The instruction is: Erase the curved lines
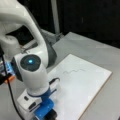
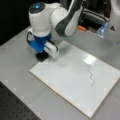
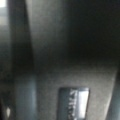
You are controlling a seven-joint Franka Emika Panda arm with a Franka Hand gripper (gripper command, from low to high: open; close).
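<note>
Curve lines (image 2: pixel 90 76) untouched on whiteboard (image 2: pixel 72 82).
My gripper (image 2: pixel 42 55) sits low at board's corner, pinching eraser (image 2: pixel 41 57), well apart from stroke; keep pad flat, pressure even.

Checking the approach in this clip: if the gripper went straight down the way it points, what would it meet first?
The gripper points down at a black eraser block by the white board's corner; it looks already at it, well away from the curve lines.
</note>
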